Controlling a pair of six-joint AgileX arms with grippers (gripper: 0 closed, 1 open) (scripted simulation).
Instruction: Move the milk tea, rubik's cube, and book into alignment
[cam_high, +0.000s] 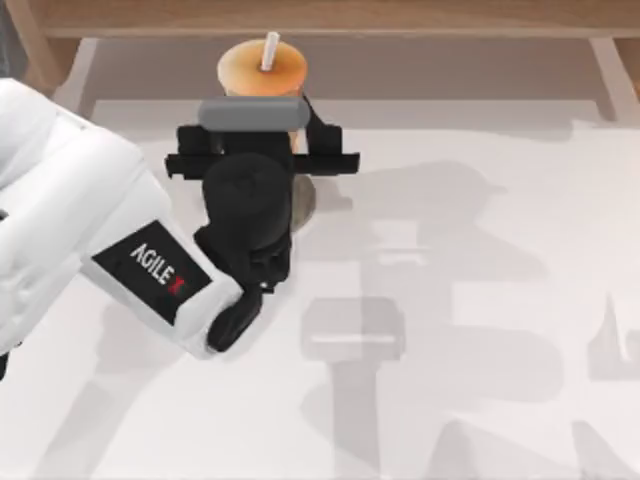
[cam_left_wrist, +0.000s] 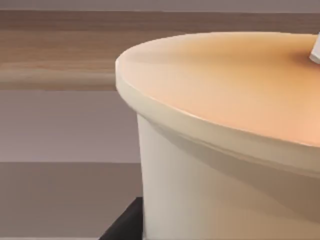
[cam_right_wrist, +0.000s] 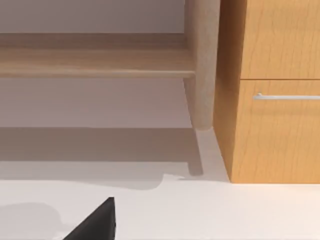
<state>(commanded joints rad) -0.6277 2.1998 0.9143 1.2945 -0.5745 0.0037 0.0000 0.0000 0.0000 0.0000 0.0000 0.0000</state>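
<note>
Crowding the table's (cam_high: 480, 300) far edge: milk tea (cam_high: 262, 70), left claw (cam_high: 262, 150).

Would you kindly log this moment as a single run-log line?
left gripper: at milk tea, top view's upper left | grip: cannot tell | right arm: parked | alignment: not yet done

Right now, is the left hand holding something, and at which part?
It cannot be told. The left hand is at the milk tea, close beside its upper wall, but a grip is not visible.
</note>
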